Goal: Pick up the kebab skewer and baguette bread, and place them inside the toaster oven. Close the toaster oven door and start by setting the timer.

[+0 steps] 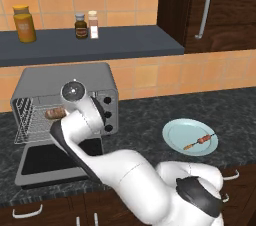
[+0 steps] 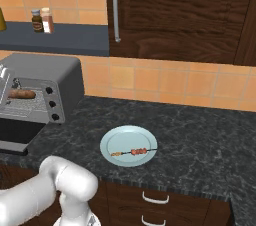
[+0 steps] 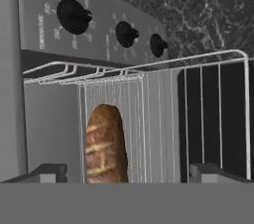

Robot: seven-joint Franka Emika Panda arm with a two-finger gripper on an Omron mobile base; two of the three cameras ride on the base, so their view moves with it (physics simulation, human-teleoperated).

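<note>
Gripper [image 3: 127, 171] wide open, fingertips apart on either side of the baguette [image 3: 105, 144], gripping nothing; looks like a release just made over the rack. Loaf lying lengthwise on the wire rack [image 3: 163, 119], around its middle from left to right, end toward the hand: golden-brown, oblong, pale scored slashes across the crust. Resting flat on the wires, so likely stable there.

Door [image 1: 55, 162] dropped flat toward the counter's front edge, dark glass up, left open since the second item is still to go in. Oven [image 1: 65, 102] at the counter's left end, boxy grey, three black knobs [image 3: 74, 15] down its right side.

Skewer [image 2: 131, 152] further right, on the pale blue plate [image 2: 112, 142] near the front edge: thin stick, red-brown and orange chunks at mid-length. Probably next to fetch.
</note>
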